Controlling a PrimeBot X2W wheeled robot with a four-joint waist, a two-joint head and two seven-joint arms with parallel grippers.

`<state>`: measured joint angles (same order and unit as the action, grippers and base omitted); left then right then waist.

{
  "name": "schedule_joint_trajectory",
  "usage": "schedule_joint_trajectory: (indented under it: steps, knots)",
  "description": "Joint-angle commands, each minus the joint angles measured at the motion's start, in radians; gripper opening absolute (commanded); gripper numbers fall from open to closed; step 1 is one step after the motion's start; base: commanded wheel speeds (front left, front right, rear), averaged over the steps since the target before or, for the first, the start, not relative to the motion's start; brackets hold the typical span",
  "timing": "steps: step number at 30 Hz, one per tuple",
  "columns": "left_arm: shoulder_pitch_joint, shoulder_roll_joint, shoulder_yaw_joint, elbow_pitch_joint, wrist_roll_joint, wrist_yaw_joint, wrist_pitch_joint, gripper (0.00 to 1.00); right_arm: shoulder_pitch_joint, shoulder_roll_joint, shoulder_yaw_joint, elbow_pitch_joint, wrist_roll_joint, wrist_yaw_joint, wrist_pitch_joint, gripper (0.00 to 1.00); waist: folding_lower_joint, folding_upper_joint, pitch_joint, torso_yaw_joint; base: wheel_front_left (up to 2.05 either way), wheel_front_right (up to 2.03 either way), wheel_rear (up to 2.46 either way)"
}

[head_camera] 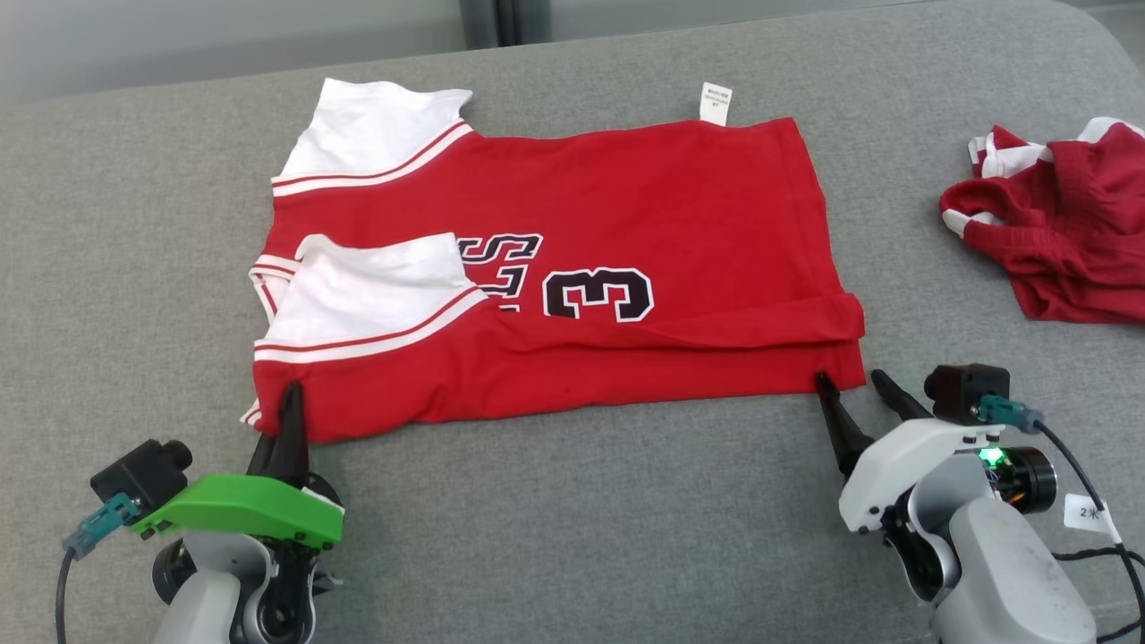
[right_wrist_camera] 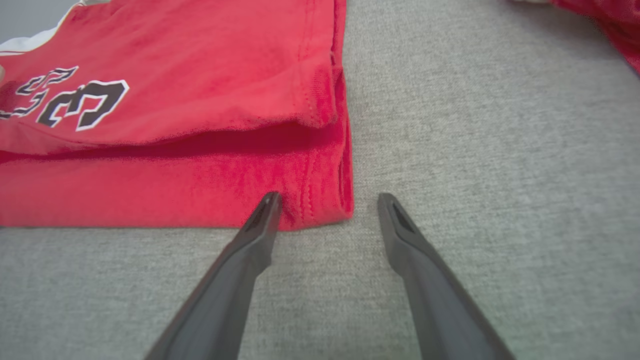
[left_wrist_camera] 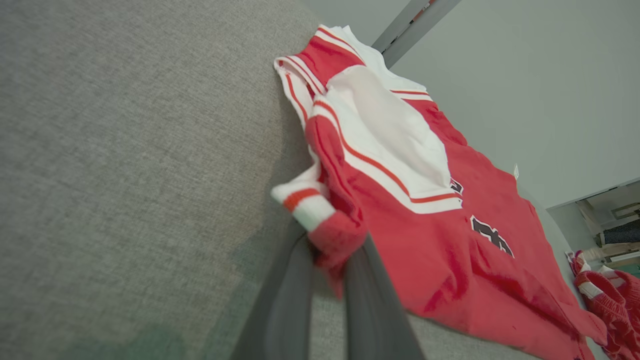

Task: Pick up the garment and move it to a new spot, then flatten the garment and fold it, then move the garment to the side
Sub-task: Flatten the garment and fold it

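The garment (head_camera: 626,206) is a red jersey with white sleeves and a black number. It lies folded lengthwise on the grey cushioned surface (head_camera: 555,501). My left gripper (head_camera: 291,394) is at its near left corner. In the left wrist view the left gripper (left_wrist_camera: 335,250) is shut on a bunched bit of the garment (left_wrist_camera: 425,240) beside a striped cuff. My right gripper (head_camera: 848,378) stands open at the near right corner. In the right wrist view the right gripper (right_wrist_camera: 329,197) straddles the hem corner of the garment (right_wrist_camera: 175,165), its left fingertip (right_wrist_camera: 270,202) touching the cloth.
A second red and white piece of clothing (head_camera: 1064,233) lies crumpled at the far right of the surface, also seen from the left wrist (left_wrist_camera: 605,295). A white label (head_camera: 715,101) sticks out past the jersey's far edge. Bare grey surface lies in front of both grippers.
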<state>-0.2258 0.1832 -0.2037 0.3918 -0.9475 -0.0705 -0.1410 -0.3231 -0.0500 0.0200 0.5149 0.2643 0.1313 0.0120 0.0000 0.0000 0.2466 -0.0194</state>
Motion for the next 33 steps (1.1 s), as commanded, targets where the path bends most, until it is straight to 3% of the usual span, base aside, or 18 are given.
schedule_joint_trajectory:
  steps: [1,2,4,13,25,33]
  knots:
    - [-0.018,0.002,-0.003,-0.007,0.008,-0.008,-0.01,0.0,-0.013,-0.001,0.008,0.023,0.019,-0.001,0.014,0.49,0.0,0.0,0.001,0.005,0.0,0.0,0.0]
    - [-0.021,0.0,-0.006,-0.011,0.009,-0.011,-0.014,0.0,-0.029,-0.001,0.014,0.044,0.031,-0.001,0.025,0.22,0.0,0.0,0.0,0.007,0.0,0.0,0.0]
    - [-0.026,-0.002,-0.01,-0.016,0.01,-0.012,-0.02,0.0,-0.043,0.0,0.022,0.062,0.041,-0.001,0.041,0.0,0.0,0.0,-0.002,0.008,0.0,0.0,0.0]
    - [-0.065,0.022,-0.018,-0.07,0.035,-0.025,-0.037,0.0,-0.128,-0.003,-0.005,0.01,0.112,-0.001,0.115,0.0,0.0,0.0,-0.031,-0.005,0.0,0.0,0.0]
    - [-0.035,0.043,-0.037,-0.156,0.035,-0.003,0.006,0.0,-0.12,-0.036,-0.095,-0.161,0.13,-0.001,0.415,0.0,0.0,0.0,-0.073,-0.009,0.0,0.0,0.0]
    - [0.122,0.033,-0.039,-0.178,0.007,0.02,-0.008,0.0,0.047,-0.03,-0.108,-0.297,0.093,-0.001,0.387,0.0,0.0,0.0,-0.09,-0.001,0.0,0.0,0.0]
